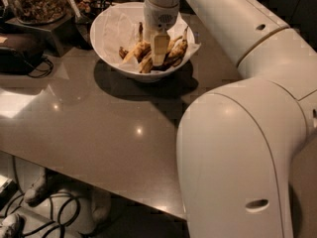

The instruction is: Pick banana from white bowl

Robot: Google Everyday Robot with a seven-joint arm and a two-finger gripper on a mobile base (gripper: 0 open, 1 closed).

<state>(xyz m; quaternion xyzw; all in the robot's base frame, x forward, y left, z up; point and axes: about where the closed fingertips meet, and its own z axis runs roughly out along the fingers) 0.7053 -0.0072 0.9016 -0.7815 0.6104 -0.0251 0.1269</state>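
Gripper hanging low inside the white bowl, among the fruit.

I am reaching straight down into the deep, smooth, flaring bowl; crinkled white paper is lining it and poking over the rim; the banana, plump, yellow and brown-speckled with a dark tip, is lying in the bowl just beside my gripper, on the side nearest my arm's bulk; darker, shrivelled pieces are lying around it; my gripper's flat tan face is covering the middle of the heap, so whether it is gripping anything I cannot tell; my rounded white arm is hiding part of the glossy grey table; a clear jar of nuts and a black device are sitting near the bowl, partly cropped.
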